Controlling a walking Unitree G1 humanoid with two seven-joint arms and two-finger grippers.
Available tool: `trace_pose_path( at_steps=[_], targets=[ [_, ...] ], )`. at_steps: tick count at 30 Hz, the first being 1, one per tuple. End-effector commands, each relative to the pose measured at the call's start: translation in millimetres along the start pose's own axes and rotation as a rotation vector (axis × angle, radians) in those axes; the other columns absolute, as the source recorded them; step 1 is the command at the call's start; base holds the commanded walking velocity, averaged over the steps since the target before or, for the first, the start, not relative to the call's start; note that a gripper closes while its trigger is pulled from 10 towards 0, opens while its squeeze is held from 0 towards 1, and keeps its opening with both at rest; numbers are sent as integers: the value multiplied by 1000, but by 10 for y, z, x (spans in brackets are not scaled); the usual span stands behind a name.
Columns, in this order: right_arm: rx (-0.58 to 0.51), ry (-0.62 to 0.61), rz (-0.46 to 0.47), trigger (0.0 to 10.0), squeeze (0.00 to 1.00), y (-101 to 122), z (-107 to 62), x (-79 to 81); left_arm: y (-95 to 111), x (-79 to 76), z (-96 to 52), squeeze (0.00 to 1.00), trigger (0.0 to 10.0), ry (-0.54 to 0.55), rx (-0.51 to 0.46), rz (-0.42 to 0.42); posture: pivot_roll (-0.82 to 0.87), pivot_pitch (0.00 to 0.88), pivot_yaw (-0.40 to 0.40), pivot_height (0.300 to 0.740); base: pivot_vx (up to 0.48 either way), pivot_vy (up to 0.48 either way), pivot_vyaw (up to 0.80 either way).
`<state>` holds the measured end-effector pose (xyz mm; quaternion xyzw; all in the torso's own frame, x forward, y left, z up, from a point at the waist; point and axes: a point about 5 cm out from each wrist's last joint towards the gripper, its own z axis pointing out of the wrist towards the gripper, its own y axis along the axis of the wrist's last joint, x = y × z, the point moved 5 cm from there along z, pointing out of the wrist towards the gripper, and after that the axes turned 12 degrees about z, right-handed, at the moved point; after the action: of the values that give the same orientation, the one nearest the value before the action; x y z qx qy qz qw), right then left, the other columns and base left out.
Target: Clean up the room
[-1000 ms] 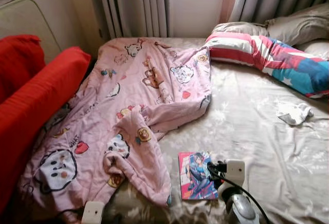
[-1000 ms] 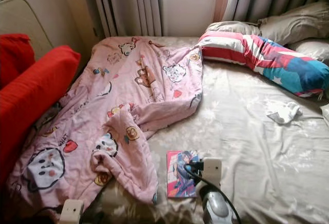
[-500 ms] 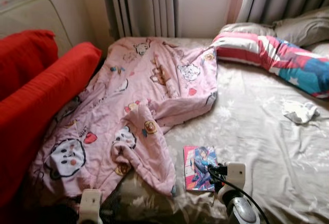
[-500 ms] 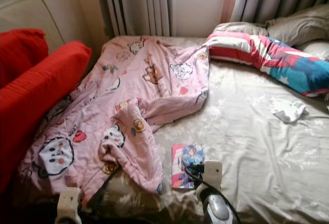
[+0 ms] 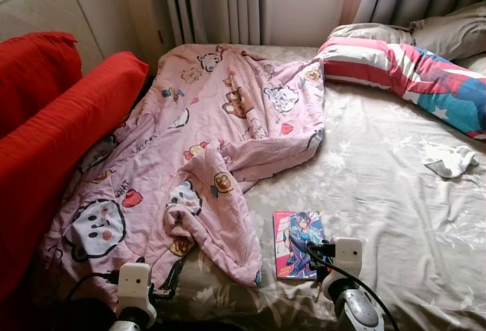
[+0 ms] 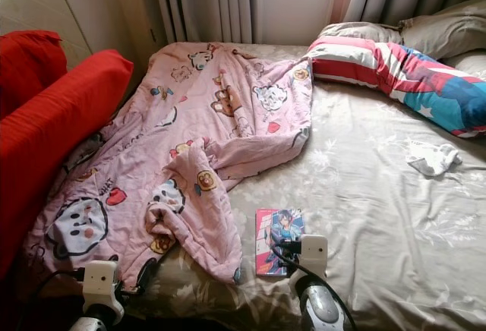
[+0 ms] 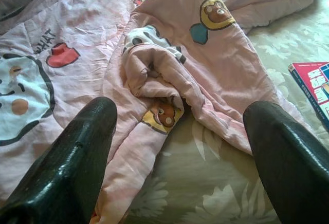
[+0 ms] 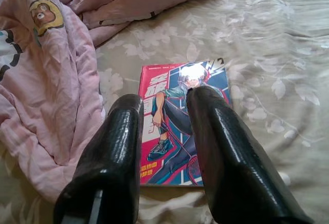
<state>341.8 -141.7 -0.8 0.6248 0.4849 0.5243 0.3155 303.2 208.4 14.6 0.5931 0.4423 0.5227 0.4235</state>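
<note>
The comic book (image 8: 181, 121) lies flat on the bed (image 5: 395, 194), just beside the pink blanket (image 5: 205, 141). The right gripper (image 8: 165, 96) hovers directly over the comic book, fingers narrowly parted, holding nothing. The left gripper (image 7: 180, 113) hangs wide open over the blanket's edge, empty.

The right gripper (image 8: 164, 98) reaches forward low in front of the robot, its two black fingers (image 8: 115, 152) held close together with only a narrow gap between them, gripping nothing. Its silver wrist (image 5: 351, 307) with a black cable shows at the bottom of the head view. The left gripper (image 7: 180, 126) points forward and down, its fingers (image 7: 67, 167) spread wide apart and empty. The left wrist (image 5: 135, 289) sits low on the robot's left.
</note>
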Motion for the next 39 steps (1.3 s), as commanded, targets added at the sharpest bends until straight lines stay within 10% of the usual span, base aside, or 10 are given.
trace_pose_path(
  at_steps=[1,39],
  targets=[
    [10,6,-3,10000,0,-47,-22,9,-57,-16,-41,0,10000,0,29,-8,28,186,29,640,0,0,0],
    [3,7,12,10000,0,-54,-26,36,36,-49,14,0,10000,-31,46,-4,33,193,35,640,0,0,0]
  ],
)
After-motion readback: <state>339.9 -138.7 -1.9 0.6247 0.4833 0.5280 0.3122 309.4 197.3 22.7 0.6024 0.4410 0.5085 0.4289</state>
